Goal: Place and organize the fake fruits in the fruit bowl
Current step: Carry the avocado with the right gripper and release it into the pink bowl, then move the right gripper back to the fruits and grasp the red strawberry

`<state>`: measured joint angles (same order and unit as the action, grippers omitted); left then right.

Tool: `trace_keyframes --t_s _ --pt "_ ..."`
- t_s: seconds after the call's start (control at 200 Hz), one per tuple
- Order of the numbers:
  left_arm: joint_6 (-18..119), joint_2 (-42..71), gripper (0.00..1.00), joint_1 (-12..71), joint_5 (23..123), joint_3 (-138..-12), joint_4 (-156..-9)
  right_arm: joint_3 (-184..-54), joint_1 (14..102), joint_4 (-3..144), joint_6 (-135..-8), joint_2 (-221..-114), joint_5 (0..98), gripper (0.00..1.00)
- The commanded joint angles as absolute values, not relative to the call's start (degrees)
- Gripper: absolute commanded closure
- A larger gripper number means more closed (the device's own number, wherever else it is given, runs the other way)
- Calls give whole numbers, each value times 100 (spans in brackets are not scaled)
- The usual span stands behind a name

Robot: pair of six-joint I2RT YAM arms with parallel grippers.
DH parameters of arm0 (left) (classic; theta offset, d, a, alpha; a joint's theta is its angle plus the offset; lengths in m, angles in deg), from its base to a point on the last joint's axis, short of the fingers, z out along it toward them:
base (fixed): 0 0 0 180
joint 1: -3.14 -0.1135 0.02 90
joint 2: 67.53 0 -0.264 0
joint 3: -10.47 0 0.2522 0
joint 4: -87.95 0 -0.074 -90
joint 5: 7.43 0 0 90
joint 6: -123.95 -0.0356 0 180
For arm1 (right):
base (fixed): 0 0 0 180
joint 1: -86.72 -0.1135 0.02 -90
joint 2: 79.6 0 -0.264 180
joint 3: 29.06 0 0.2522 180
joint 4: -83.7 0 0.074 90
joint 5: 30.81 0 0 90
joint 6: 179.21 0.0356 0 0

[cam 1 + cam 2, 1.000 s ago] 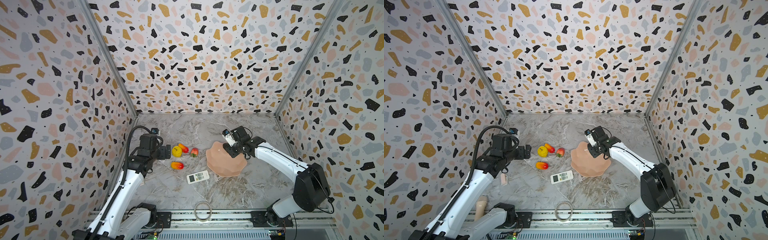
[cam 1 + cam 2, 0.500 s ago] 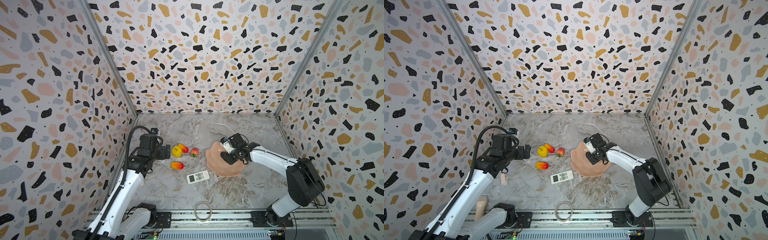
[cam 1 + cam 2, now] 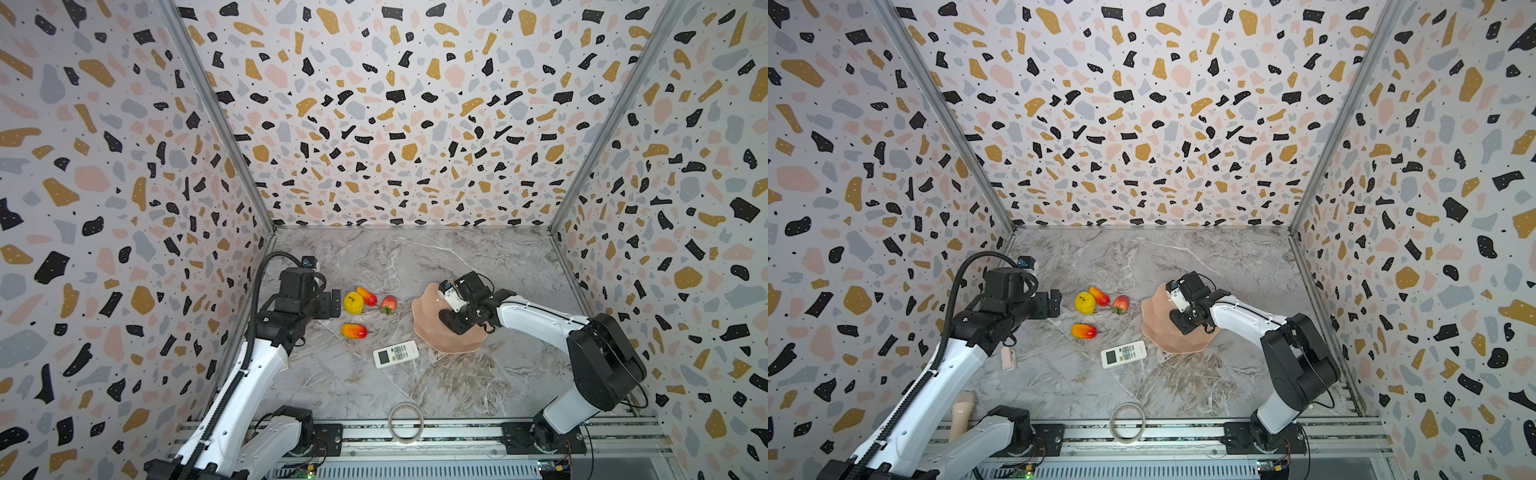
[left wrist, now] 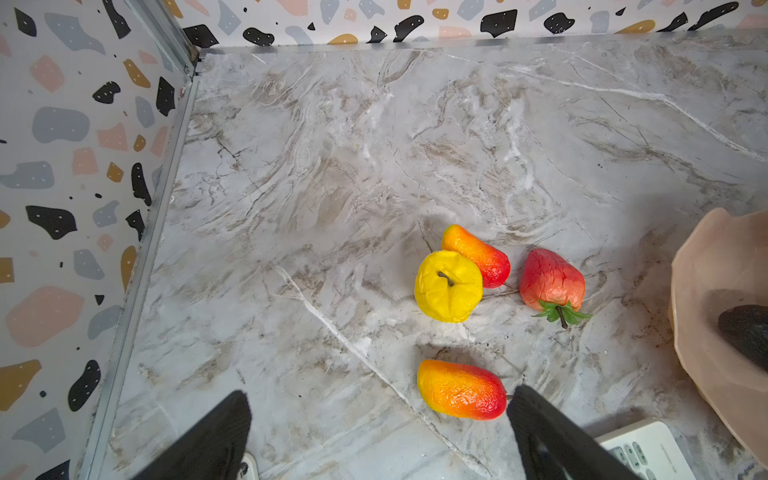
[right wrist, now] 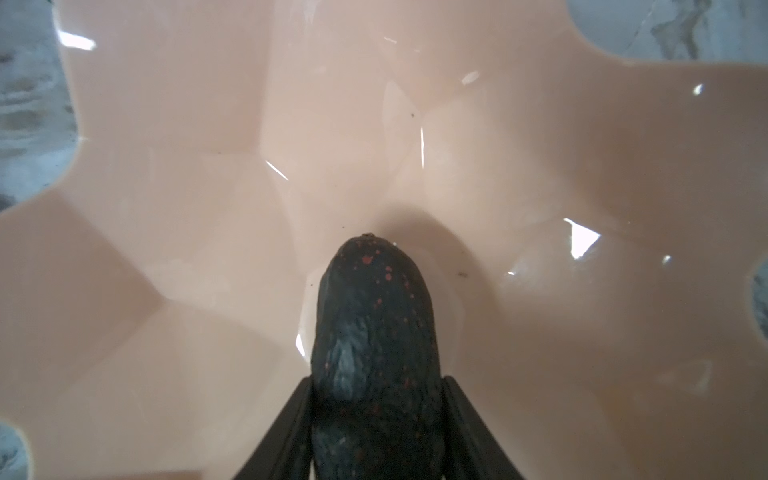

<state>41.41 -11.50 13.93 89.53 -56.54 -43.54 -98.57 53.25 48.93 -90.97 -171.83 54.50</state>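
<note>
- Right wrist view: the right gripper (image 5: 376,390) is clamped on the dark oval fruit (image 5: 374,324). The fruit's long axis points straight out from the jaws, over the fruit bowl (image 5: 166,124) centre; contact with its floor cannot be told.
- Left wrist view: the left gripper (image 4: 380,399) is spread and empty, with an oblong fruit (image 4: 459,389) outside the bowl, beside one finger.
- Top view: the remote control (image 3: 395,354) lies just outside the bowl's rim and probably does not obstruct release.

looks like a robot lab test cell: terrazzo-print panels (image 3: 395,124) box in a marble-look tabletop (image 3: 415,257), and both arm bases (image 3: 540,438) bolted on a metal rail (image 3: 457,432)
</note>
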Motion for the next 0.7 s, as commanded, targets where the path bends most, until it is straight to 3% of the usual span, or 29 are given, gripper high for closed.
trace_keyframes --t_s 0.0,0.195,0.461,0.691 --pt "4081 -1192 0 1413 9021 -5743 -4339 -9957 5288 4842 -9078 -17165 5427 70" --pt "4085 -1214 0 1413 9021 -5752 -4328 -10169 5279 4654 -9170 -17130 5512 52" --pt "4072 -1255 0 1413 9057 -5778 -4282 -10778 5106 4258 -9338 -17032 5787 9" --pt "4077 -1286 0 1413 9061 -5769 -4294 -11664 4613 4204 -9461 -17306 5808 1"
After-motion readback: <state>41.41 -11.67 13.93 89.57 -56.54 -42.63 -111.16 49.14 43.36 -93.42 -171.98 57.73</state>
